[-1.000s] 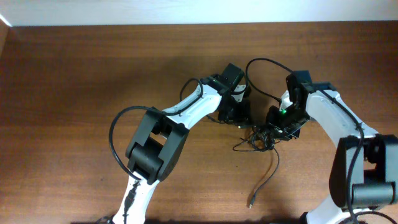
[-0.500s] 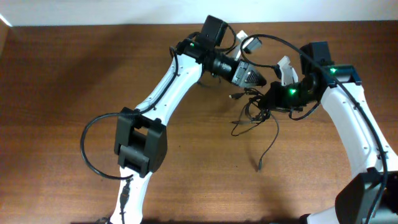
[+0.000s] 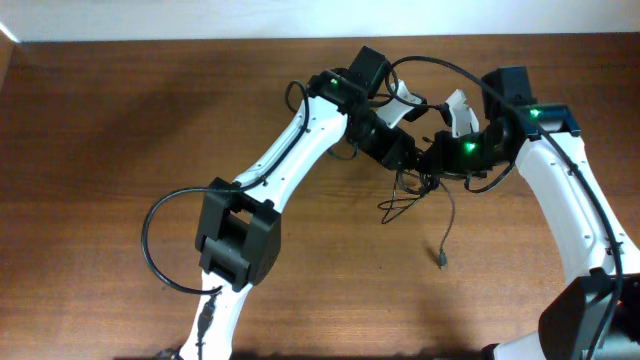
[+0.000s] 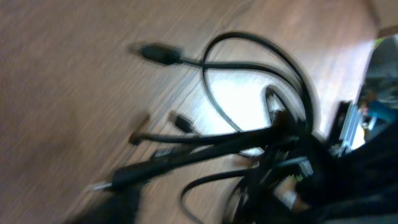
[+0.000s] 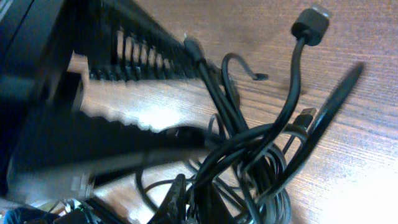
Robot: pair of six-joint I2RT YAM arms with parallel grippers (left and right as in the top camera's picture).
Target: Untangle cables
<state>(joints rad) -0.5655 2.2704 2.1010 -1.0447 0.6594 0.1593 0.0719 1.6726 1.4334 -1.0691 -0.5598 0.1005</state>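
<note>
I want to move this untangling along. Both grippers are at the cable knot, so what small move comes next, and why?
Probably close the left gripper on one strand beside the knot and ease it away from the right gripper. The right one looks clamped on the cables, the left sits right against them, and one plug end trails free.

**Table** [image 3: 120, 150]: a brown wooden top, its grain running from left to right in the overhead view. Right of centre is a knot of thin black cables [image 3: 412, 198], their loops crossing one another. One strand leaves the knot toward the near edge and ends in a small plug [image 3: 441, 262]. The knot does not rest fully on the wood but is partly raised. In the left wrist view the strands stand blurred above the pale, glossy wood.
</note>
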